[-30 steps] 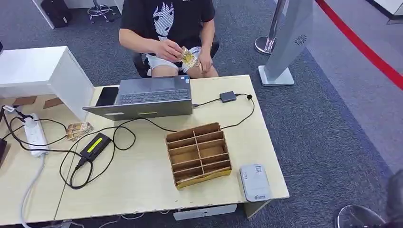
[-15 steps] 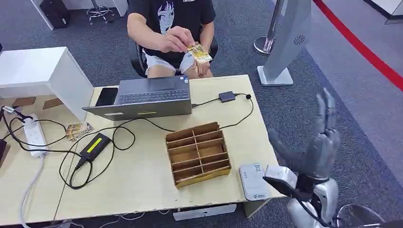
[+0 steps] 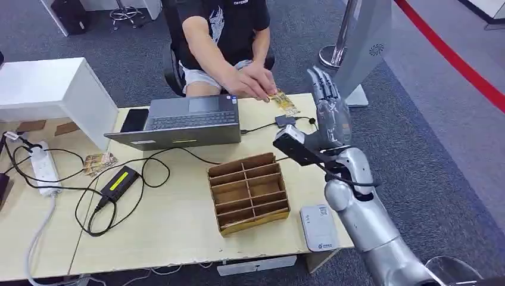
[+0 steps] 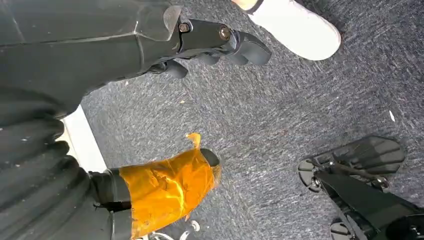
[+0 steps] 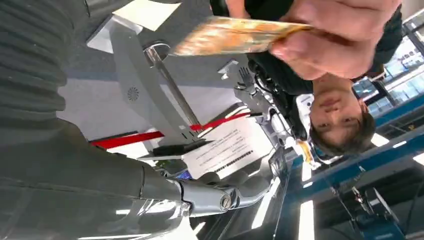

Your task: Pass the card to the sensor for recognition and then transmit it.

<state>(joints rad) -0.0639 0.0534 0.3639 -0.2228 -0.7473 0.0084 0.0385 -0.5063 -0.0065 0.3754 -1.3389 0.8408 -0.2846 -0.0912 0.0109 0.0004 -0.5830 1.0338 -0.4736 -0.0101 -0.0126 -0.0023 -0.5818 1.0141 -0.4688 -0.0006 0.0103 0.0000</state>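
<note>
The pale wooden surface (image 3: 178, 220) carries most of the things, and a person in a black printed T-shirt (image 3: 229, 27) sits on its far side. A grey open laptop (image 3: 181, 122) stands near the far edge, with a black phone (image 3: 134, 120) just beside it. Nearer the front sits a brown cardboard tray divided into compartments (image 3: 248, 193), and beside that, at the front corner, lies the flat white sensor box (image 3: 319, 228). A black power brick with a yellow label (image 3: 119, 182) lies among looped black cables, and a white power strip (image 3: 44, 168) lies toward the far left.

The silver right arm (image 3: 369, 226) rises past the surface's right edge, and its right hand (image 3: 329, 113) is raised upright with the fingers spread apart, holding nothing. Just beside it, the person's hand (image 3: 253, 83) holds out the gold patterned card (image 3: 283, 101) low over the surface's far edge, close to the fingers but not in them. In the right wrist view the card (image 5: 235, 36) is pinched in the person's fingers. The left hand (image 4: 165, 190) hangs over grey carpet, its fingers loosely curled and empty.
</note>
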